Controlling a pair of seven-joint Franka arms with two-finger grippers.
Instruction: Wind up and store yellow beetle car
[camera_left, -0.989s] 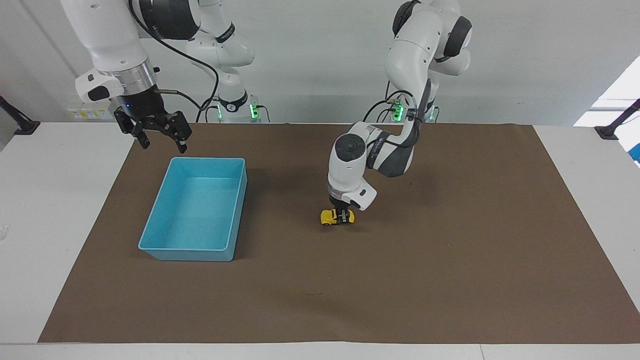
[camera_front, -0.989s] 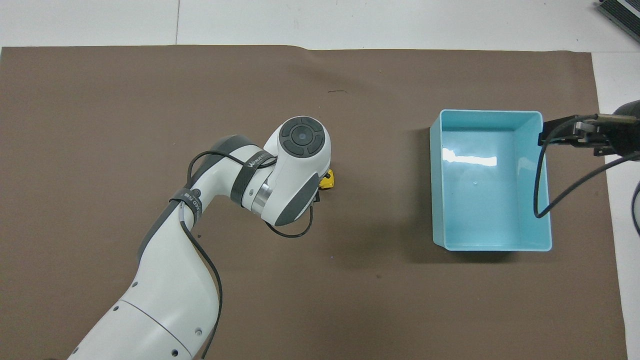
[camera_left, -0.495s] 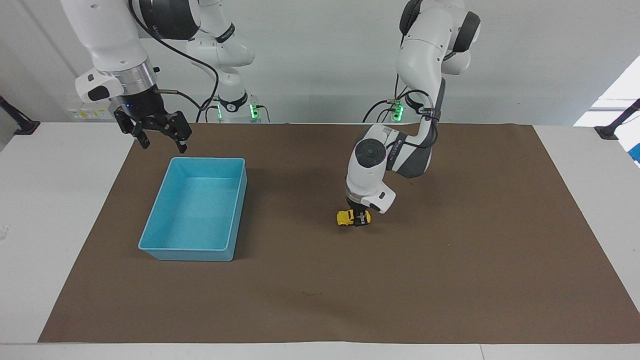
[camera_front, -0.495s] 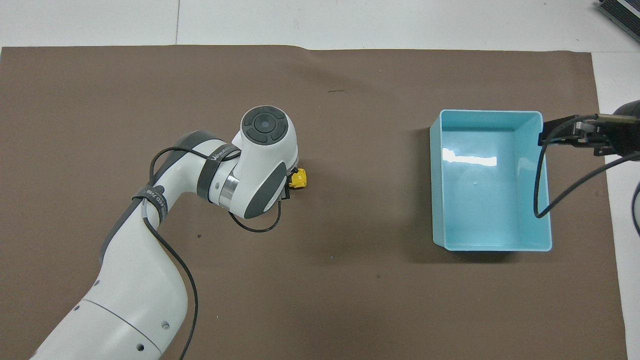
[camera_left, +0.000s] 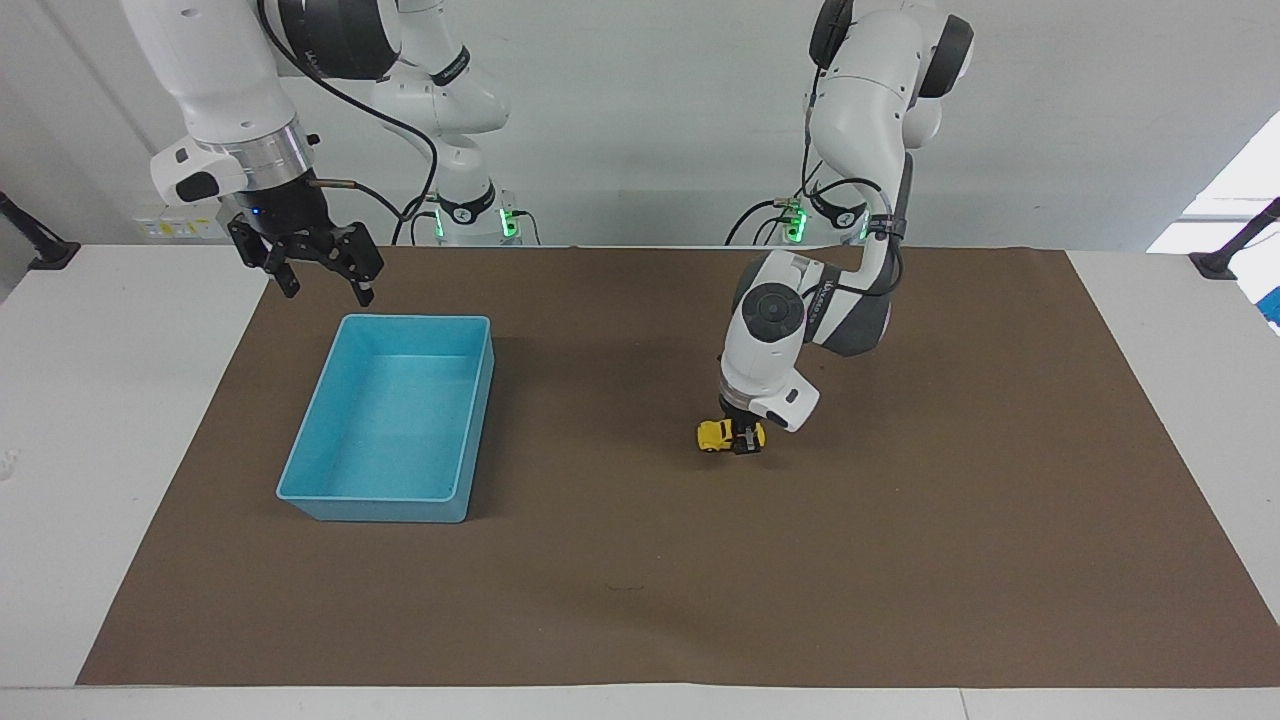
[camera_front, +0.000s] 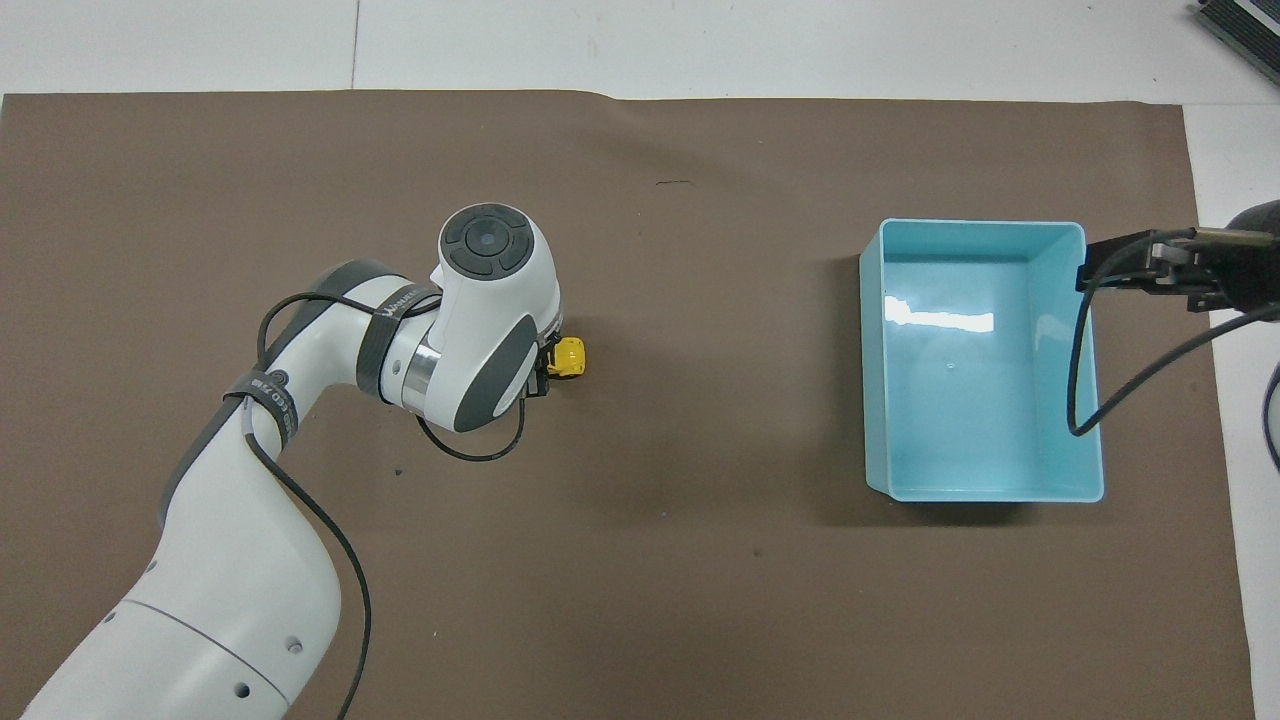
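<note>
The yellow beetle car (camera_left: 716, 436) (camera_front: 570, 357) rests with its wheels on the brown mat, about mid-table. My left gripper (camera_left: 743, 440) points straight down and is shut on the car's rear end; in the overhead view its wrist covers most of the car and the fingers. My right gripper (camera_left: 322, 276) (camera_front: 1135, 270) hangs open in the air by the blue bin's corner at the right arm's end, holding nothing, and waits there.
An empty light-blue bin (camera_left: 330, 490) (camera_front: 1092, 380) stands on the mat toward the right arm's end. The brown mat (camera_left: 900, 580) covers most of the white table. A black cable loops from the right wrist over the bin's wall (camera_front: 1075, 400).
My left gripper has dragged the car along the mat toward the left arm's end, away from the bin. The right arm has not moved.
</note>
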